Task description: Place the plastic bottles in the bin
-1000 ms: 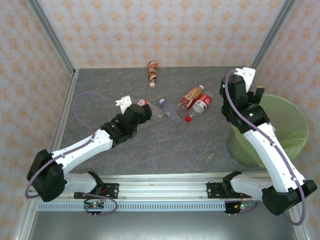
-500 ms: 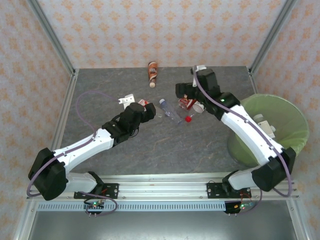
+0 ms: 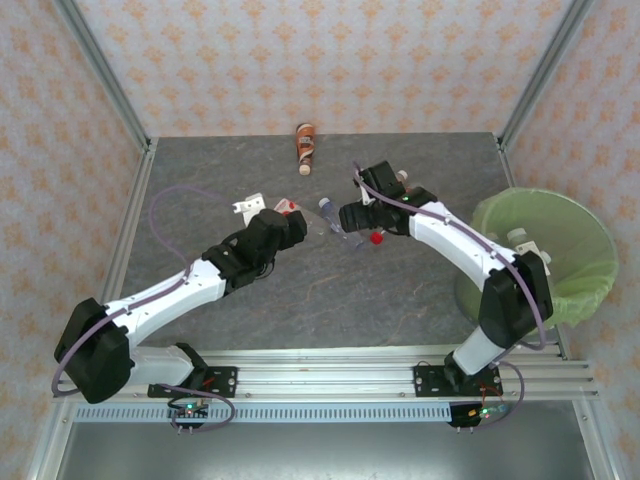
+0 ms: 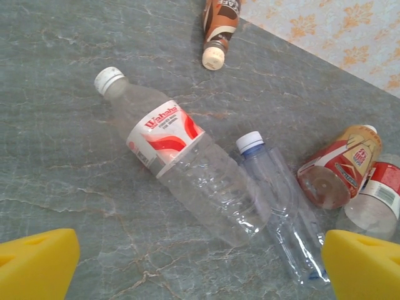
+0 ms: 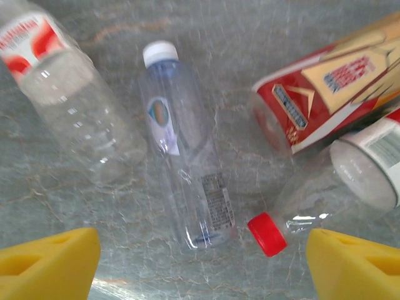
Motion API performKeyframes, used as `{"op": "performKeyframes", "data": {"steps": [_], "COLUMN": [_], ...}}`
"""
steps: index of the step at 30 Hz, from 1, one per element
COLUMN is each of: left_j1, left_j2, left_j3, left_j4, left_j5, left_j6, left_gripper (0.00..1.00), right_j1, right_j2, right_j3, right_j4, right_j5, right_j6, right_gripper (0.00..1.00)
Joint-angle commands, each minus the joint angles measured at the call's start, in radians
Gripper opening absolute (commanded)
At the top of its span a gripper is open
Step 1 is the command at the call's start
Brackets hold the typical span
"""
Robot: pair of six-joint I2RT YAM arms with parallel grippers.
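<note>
Hovering low over the grey marbled tabletop, the right gripper has its yellow fingers spread wide, with nothing clamped between them. Below it in the right wrist view, a slim clear plastic bottle with a white cap lies lengthwise between the two fingers, its cap pointing away from the camera. To that bottle's right, a clear bottle with a red cap lies aslant, just beside a red-and-gold labelled bottle.

The left gripper is likewise spread wide and grips nothing, its yellow fingertips sitting at the lower corners of the left wrist view. Ahead of them a large clear bottle with a white cap and red-and-white label lies diagonally on the stone, its lower body touching the slim bottle. A red-and-white labelled bottle lies against the red-and-gold one at the right edge. A brown bottle with a cream cap lies well apart, near the patterned back wall.

From above, the two grippers face each other over this cluster in the middle of the table. The round bin lined with a light-green bag stands at the table's right side, well apart from the bottles on the table.
</note>
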Motion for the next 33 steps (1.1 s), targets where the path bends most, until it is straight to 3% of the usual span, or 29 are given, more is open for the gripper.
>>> {"op": "performKeyframes", "data": {"steps": [1,5,11,21,33], "left_j1": [0.013,0.020,0.026,0.032,0.031], "left_j2": [-0.026,-0.013,0.009,0.035,0.084], "left_j3": [-0.014,-0.013,-0.006,0.033,0.066], "left_j4": [-0.024,-0.011,-0.026,-0.078,-0.091], "left_j5": [-0.048,-0.025,-0.024,-0.030,-0.017], "left_j6": [-0.021,-0.022,-0.047,-0.033,-0.038], "left_gripper": [1.00,1.00,1.00,1.00,1.00], "right_j1": [0.002,0.002,0.003,0.002,0.002], "right_j2": [0.042,0.131,0.295,0.450,0.520], "right_j3": [-0.015,0.043,0.221,0.331,0.348], "right_j4": [0.036,0.023,-0.082,-0.132,-0.132], "right_j5": [0.020,0.032,-0.021,-0.017,0.003], "right_j6": [-0.001,-0.027,0.008,0.011,0.011], "right_gripper": [0.79,0.69,0.63,0.64,0.69]}}
